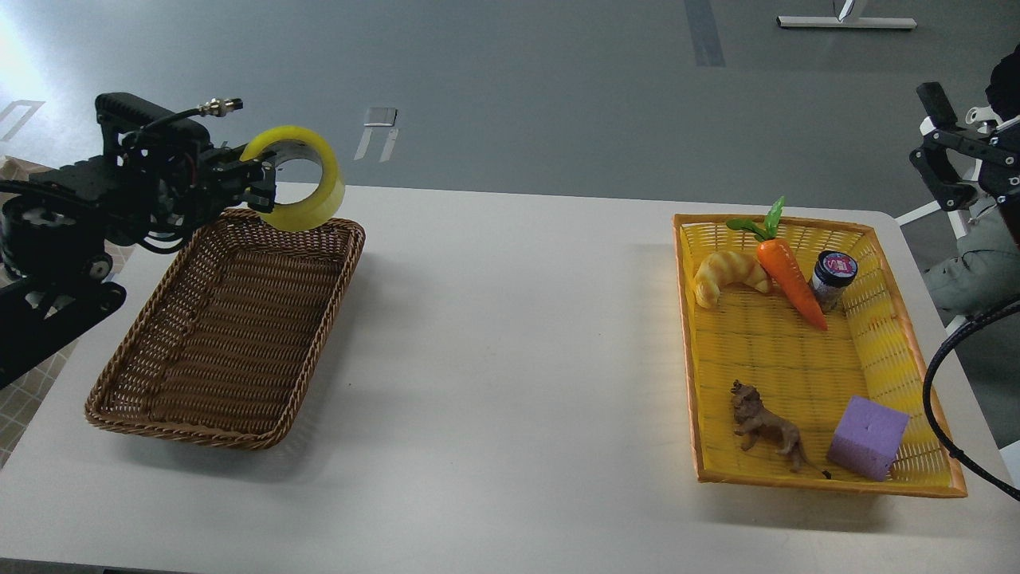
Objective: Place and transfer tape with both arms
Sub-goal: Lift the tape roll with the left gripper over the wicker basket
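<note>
Left gripper (259, 177) is clamped on the tape (307, 191), holding the roll on edge above the far rim of the brown wicker basket (227, 343). Right gripper (940, 163) sits well apart from that basket, at the frame's right edge; its fingers are parted wide. Judgement: the placing step is in hand. The next move calls for lowering the roll inside the basket walls before release, so it does not roll out.
</note>
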`<action>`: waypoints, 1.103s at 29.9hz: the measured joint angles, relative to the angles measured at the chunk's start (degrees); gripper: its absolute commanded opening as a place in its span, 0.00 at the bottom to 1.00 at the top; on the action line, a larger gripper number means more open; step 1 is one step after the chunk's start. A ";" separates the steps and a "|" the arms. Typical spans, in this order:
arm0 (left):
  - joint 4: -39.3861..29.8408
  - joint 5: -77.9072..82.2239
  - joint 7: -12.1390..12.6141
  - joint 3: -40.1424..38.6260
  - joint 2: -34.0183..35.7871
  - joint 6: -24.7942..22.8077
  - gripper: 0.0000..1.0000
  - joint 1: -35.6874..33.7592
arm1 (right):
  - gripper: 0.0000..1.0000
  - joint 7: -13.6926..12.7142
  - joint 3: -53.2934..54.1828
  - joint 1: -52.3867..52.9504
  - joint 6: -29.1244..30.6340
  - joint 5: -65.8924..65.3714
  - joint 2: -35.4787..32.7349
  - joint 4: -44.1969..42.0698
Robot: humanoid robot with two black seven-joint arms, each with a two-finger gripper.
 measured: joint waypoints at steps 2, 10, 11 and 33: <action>0.14 0.01 -2.13 0.18 2.55 0.00 0.10 0.56 | 1.00 0.00 0.00 0.00 0.00 0.00 0.01 0.00; 0.16 0.05 -5.42 3.98 7.06 0.61 0.10 3.27 | 1.00 0.00 0.00 -0.68 0.00 0.09 0.03 0.09; 0.15 0.05 -5.48 4.19 7.06 0.74 0.10 3.74 | 1.00 0.00 0.00 -0.86 0.00 0.08 0.03 0.10; 2.97 -0.26 -7.22 4.48 5.72 7.06 0.11 13.37 | 1.00 -0.01 0.36 -2.86 0.00 0.09 -0.07 0.54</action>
